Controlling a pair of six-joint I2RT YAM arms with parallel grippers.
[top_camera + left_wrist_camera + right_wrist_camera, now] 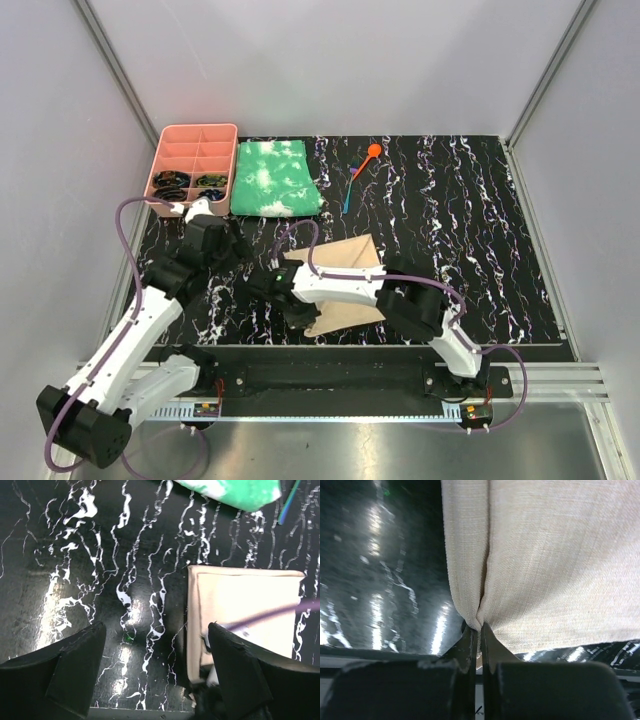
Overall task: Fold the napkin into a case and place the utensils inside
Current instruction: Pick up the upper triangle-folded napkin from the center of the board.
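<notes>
**Pinching the napkin's edge**

My right gripper (480, 629) is clamping shut on the tan napkin (555, 555), bunching its edge between the fingers. My left gripper (157, 655) is hovering just left of it, jaws wide apart, holding nothing. The napkin is lying on the black table (480, 240). The orange spoon (364, 162) and blue utensil (348, 196) are lying well beyond, beside the green cloth (274, 177).
</notes>
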